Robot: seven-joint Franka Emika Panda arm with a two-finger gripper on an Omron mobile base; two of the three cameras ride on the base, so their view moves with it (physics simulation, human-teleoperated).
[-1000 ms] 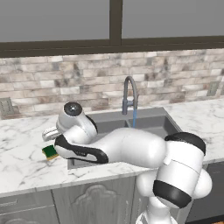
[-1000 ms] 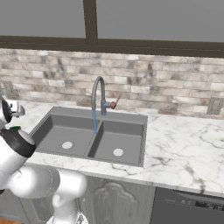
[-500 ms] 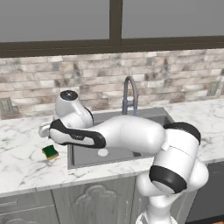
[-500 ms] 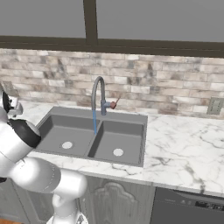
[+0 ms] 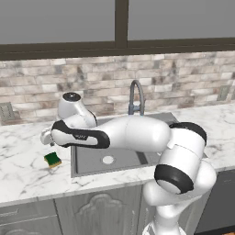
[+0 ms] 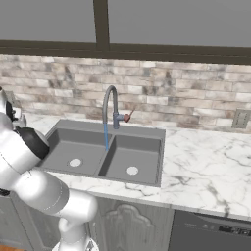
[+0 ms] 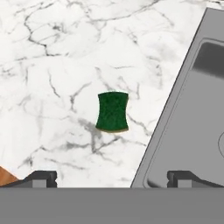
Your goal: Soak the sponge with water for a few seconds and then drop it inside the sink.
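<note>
The pincer hangs above the marble surface with its tips spread wide, holding and touching nothing. The sponge lies green side up on the surface below the tips, just left of the sink. Water runs from the faucet

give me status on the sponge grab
Jaws open, gripper above the counter. Sponge flat on counter, left of sink, untouched. Water running. Nothing in the way.
</note>
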